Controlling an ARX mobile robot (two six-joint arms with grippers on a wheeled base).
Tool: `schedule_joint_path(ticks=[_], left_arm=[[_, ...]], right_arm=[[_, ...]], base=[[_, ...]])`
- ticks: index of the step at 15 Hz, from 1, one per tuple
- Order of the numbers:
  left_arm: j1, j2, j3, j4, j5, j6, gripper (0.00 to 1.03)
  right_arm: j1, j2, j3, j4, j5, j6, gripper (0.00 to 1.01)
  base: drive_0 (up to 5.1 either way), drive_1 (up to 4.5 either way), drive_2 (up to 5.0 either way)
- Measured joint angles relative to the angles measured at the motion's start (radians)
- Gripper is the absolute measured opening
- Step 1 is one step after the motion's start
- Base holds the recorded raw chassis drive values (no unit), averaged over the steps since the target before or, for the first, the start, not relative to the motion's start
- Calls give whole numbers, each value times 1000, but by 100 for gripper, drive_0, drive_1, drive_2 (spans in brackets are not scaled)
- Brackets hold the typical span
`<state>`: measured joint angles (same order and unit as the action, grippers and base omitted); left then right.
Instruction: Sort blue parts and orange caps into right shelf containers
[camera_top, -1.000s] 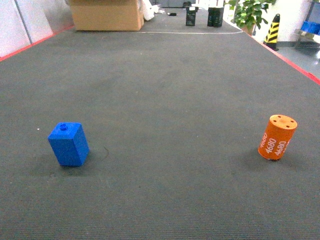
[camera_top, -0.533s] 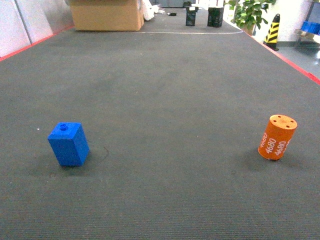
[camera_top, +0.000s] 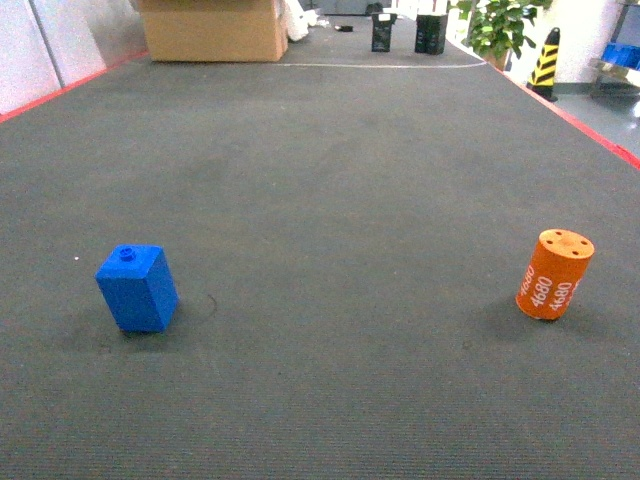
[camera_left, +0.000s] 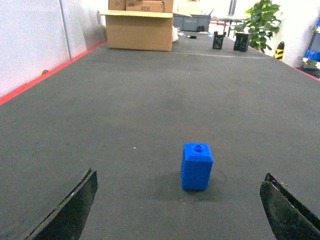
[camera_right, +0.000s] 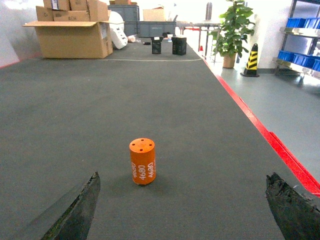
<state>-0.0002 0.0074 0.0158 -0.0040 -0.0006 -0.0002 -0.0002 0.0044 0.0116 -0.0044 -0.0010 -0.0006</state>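
so nothing has moved in the last second: the block stands left on the mat, the cap right, well apart. both grippers hang spread wide, each facing its part, neither picked up yet.

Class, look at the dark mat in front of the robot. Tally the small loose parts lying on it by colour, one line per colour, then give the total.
Blue: 1, the blue block, standing upright on the left of the mat.
Orange: 1, the orange cap, standing upright on the right, printed "4680".
Total: 2
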Motion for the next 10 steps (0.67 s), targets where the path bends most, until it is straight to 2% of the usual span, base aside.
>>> schedule_joint_path(ticks=[10], left_arm=[[0, 0, 0, 0, 0, 0, 98]], right_arm=[[0, 0, 0, 0, 0, 0, 98]], base=[[0, 0, 0]])
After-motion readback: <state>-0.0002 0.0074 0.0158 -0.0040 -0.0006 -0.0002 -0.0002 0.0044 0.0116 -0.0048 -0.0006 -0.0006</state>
